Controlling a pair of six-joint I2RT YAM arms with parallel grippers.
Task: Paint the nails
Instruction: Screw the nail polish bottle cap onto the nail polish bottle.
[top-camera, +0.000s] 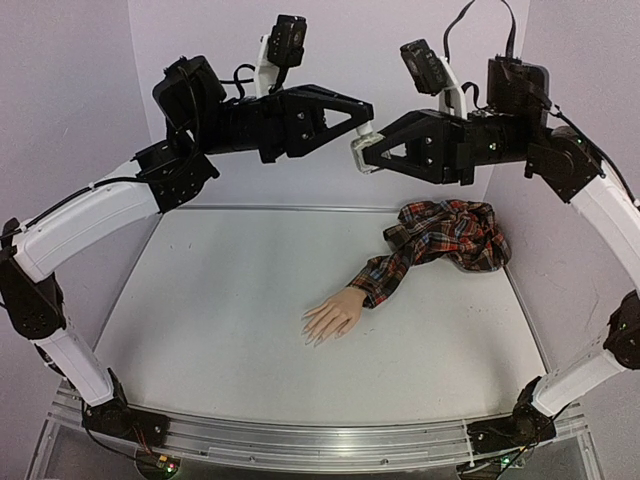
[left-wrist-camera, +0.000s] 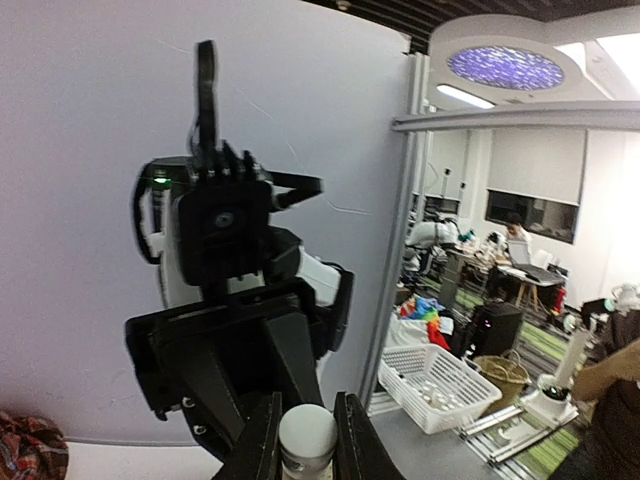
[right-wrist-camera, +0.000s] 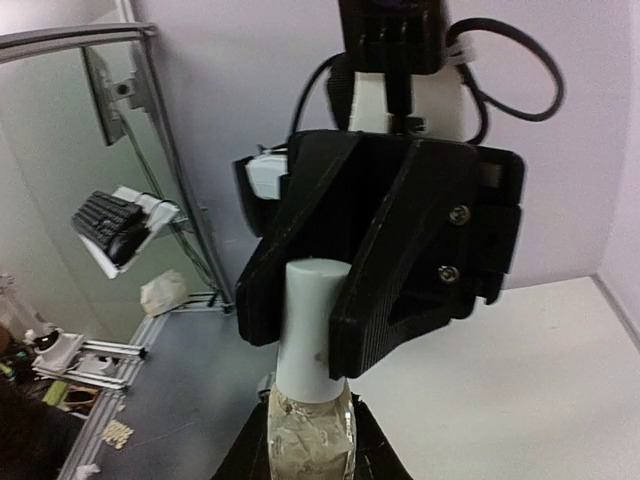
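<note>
On table (top-camera: 200, 330), one hand (top-camera: 332, 318), one bottle (right-wrist-camera: 302, 360) aloft

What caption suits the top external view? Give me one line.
Raised left hand and right hand meet on a white-capped bottle, above the plaid-sleeved mannequin hand lying on the table.

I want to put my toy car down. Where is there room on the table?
The left half of the table is bare, from its left edge to the hand. So is the strip between the hand and the near rail. The back right corner is crowded by the shirt.
</note>
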